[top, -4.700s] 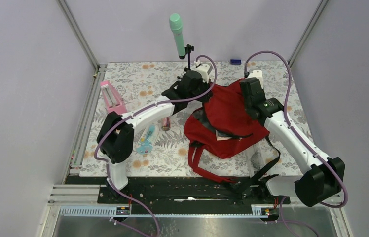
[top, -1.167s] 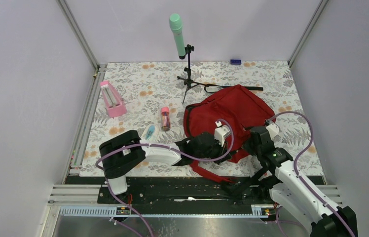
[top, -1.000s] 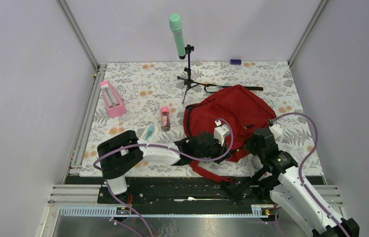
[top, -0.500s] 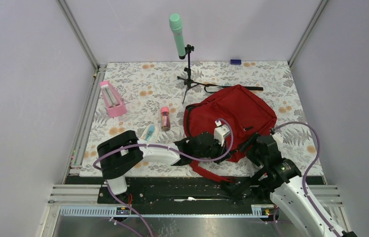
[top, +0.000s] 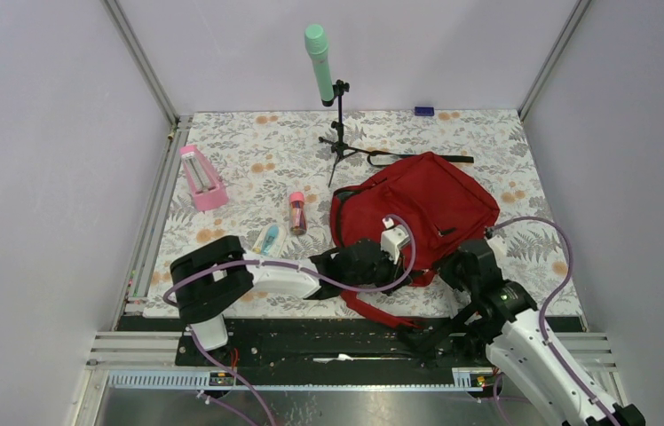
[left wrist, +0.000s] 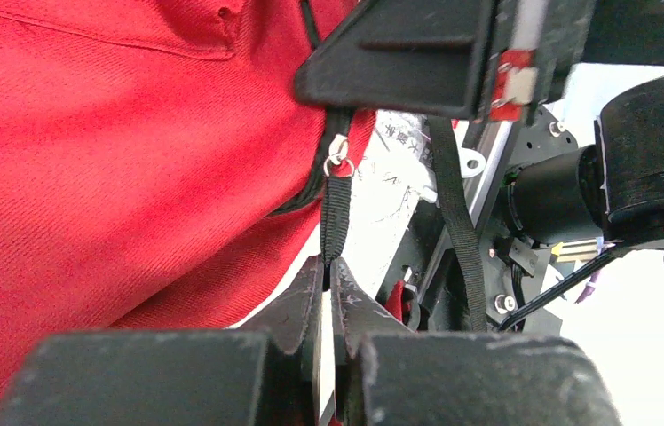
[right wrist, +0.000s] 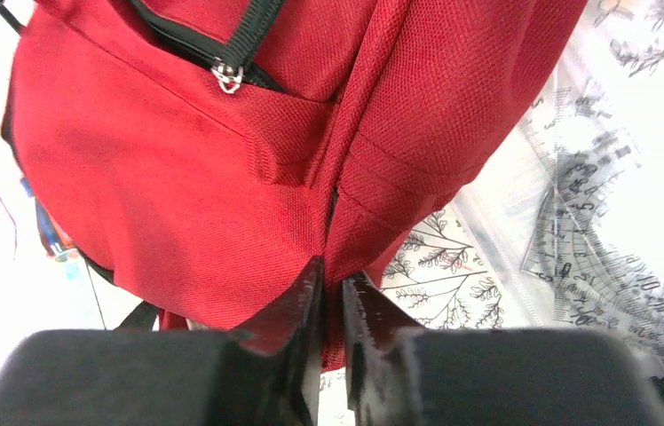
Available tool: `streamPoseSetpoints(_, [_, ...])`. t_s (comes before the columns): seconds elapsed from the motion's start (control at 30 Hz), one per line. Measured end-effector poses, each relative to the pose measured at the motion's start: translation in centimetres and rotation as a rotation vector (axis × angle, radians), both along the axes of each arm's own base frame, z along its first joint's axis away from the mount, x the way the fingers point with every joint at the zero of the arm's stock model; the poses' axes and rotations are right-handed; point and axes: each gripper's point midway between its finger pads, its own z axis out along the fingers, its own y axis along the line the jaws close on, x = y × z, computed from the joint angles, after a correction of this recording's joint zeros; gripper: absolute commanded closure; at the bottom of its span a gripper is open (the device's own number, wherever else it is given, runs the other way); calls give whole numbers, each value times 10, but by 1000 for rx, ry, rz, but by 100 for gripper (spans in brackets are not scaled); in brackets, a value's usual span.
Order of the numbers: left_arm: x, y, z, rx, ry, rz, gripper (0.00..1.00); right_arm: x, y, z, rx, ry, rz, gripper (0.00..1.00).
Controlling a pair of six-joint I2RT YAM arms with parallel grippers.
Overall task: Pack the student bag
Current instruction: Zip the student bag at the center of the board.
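Observation:
The student bag [top: 422, 200], a dark-red backpack, lies on the flowered mat right of centre. At its near edge, my left gripper [top: 402, 269] is shut on the black zipper pull strap [left wrist: 335, 222], which hangs from a silver slider on the bag [left wrist: 115, 160]. The strap runs straight down into the closed left gripper [left wrist: 329, 271]. My right gripper [top: 454, 263] is at the bag's near right corner. In the right wrist view this gripper [right wrist: 333, 275] is shut on a fold of red fabric along a seam of the bag [right wrist: 177, 177].
A clear pouch with a ruler and protractor [right wrist: 577, 231] lies on the mat beside the bag's corner. Left of the bag lie a small pink bottle [top: 296, 213], a blue item [top: 268, 238] and a pink box [top: 201, 177]. A green microphone on a tripod [top: 320, 67] stands behind.
My right gripper opened, shifted along the bag's near right corner and closed on the fabric there. My left gripper moved to the bag's near edge and closed on the zipper strap.

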Motion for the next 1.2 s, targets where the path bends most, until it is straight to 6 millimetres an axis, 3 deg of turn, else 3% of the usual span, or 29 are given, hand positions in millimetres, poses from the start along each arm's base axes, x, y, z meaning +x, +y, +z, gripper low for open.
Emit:
streamPoseSetpoints(0.1, [2,3,4,-11,-10,15,100,2,-6,17,-8,-58,-18,99])
streamPoseSetpoints(0.27, [10,5,30,-89,-29,61,100,5,-11,57,-15,-140,-23,100])
streamPoseSetpoints(0.43, [28,23,42,-133,-18,144,100,3,-15,65,-20,-156,-36,100])
streamPoseSetpoints(0.5, [33,30,41,-133,-19,162,100,2,-16,66,-18,-164,-43,100])
streamPoseSetpoints(0.63, [40,60,16,-57,-13,202,100,1,-32,61,-55,-174,-120,100])
streamPoseSetpoints(0.77, [33,70,0,-13,3,179,100,-1,-38,56,-61,-178,-149,91])
streamPoseSetpoints(0.8, [30,70,-1,-12,7,165,95,-1,-38,55,-63,-176,-150,88])
streamPoseSetpoints(0.87, [23,69,0,-16,13,128,67,-1,-39,54,-66,-177,-151,82])
streamPoseSetpoints(0.93, [16,65,4,-28,11,80,51,0,-39,53,-72,-180,-149,75])
streamPoseSetpoints(1.03, [7,54,17,-53,-15,12,40,1,-41,52,-87,-187,-145,71])
streamPoseSetpoints(1.2, [-2,15,58,-135,-96,-78,39,1,-41,52,-85,-192,-145,69])
